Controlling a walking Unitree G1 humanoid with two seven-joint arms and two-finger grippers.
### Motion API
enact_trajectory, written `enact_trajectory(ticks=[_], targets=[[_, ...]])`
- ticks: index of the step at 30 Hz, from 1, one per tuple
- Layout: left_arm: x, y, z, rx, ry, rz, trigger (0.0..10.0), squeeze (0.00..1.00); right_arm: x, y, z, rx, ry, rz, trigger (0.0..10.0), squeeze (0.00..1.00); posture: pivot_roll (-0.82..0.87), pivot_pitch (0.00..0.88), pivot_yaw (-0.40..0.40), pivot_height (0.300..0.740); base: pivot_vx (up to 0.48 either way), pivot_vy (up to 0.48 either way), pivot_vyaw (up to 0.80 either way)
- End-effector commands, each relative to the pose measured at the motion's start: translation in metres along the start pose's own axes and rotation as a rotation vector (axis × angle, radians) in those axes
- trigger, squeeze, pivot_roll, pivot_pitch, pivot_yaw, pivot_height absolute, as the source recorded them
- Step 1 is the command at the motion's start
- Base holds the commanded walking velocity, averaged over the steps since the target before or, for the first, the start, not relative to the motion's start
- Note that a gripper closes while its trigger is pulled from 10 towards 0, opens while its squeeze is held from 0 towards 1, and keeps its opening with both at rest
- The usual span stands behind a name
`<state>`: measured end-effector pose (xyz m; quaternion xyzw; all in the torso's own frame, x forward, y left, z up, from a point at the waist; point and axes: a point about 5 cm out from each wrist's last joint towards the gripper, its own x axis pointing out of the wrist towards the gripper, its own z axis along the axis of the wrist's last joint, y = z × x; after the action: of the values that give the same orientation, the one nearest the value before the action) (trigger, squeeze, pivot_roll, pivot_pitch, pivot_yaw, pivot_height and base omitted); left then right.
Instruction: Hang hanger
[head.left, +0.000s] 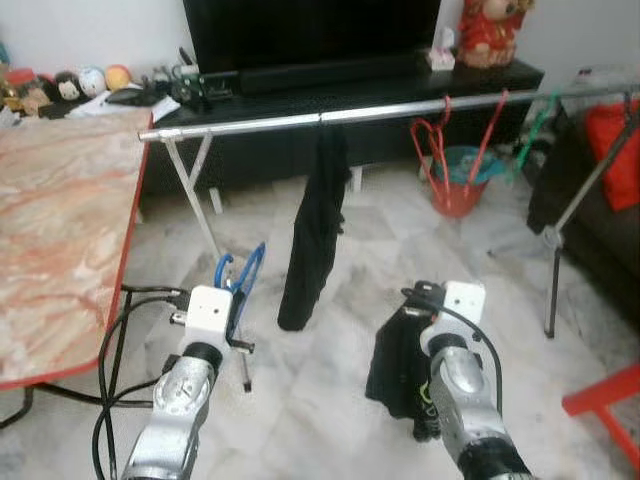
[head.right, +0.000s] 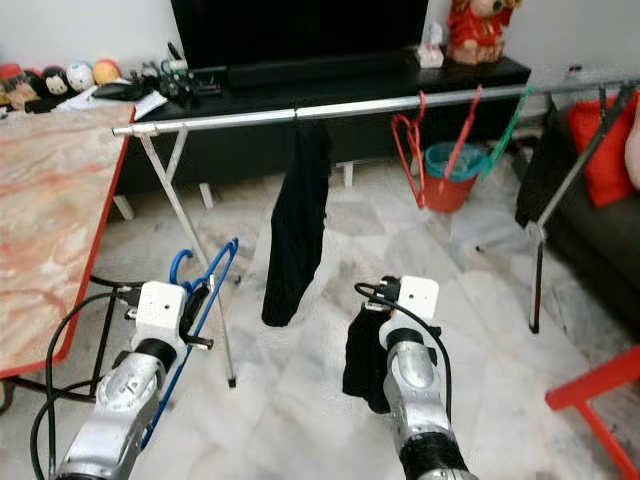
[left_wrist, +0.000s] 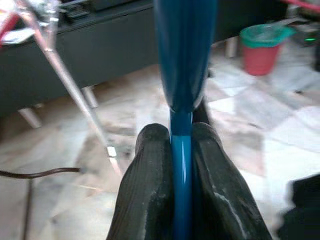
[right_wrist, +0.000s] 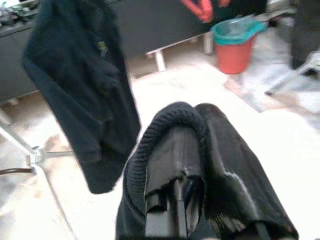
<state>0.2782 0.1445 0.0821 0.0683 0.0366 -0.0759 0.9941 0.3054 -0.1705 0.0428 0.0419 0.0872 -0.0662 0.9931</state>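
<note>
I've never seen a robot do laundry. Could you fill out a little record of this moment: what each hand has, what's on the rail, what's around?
left gripper: shut on blue hanger
right gripper: shut on black garment
rail: silver, with black cloth hanging from it
also on rail: red hangers, green hanger
behind rail: black TV cabinet, red bucket
robot's left: marble-patterned table

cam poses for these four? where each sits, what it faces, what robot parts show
Head stereo pair: looks forward and down at rail; both arms show.
Left wrist: looks along left gripper, shut on blue hanger.
Right wrist: looks along right gripper, shut on black garment.
Wrists share red bucket.
</note>
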Motion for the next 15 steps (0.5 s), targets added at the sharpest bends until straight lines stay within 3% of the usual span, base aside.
enact_trajectory(ticks=[1,10,14,15], targets=[[-0.0002,0.0055,0.0035,0.008,-0.013,0.007,10.0,0.00,0.0028,0.0051,0.0089,0.003,-0.035,0.012,10.0,0.00,-0.01,0.000,0.009,0.740,-0.266,0.000,0.00],[0.0004,0.0055,0.0040,0.012,-0.010,0.007,10.0,0.00,0.0044,0.0026,0.0079,-0.013,-0.012,0.021,10.0,0.00,-0.01,0.000,0.011,0.740,-0.262,0.000,0.00],[0.0002,0.0058,0.0035,0.017,-0.005,0.009,10.0,0.00,0.0053,0.0018,0.0077,-0.035,0.002,0.033,10.0,0.00,-0.01,0.000,0.012,0.740,0.000,0.000,0.00],[0.0004,0.0067,0.0032,0.018,-0.001,0.013,10.0,0.00,0.0072,0.0029,0.0110,-0.092,0.000,0.075,10.0,0.00,-0.01,0.000,0.014,0.740,0.000,0.000,0.00]])
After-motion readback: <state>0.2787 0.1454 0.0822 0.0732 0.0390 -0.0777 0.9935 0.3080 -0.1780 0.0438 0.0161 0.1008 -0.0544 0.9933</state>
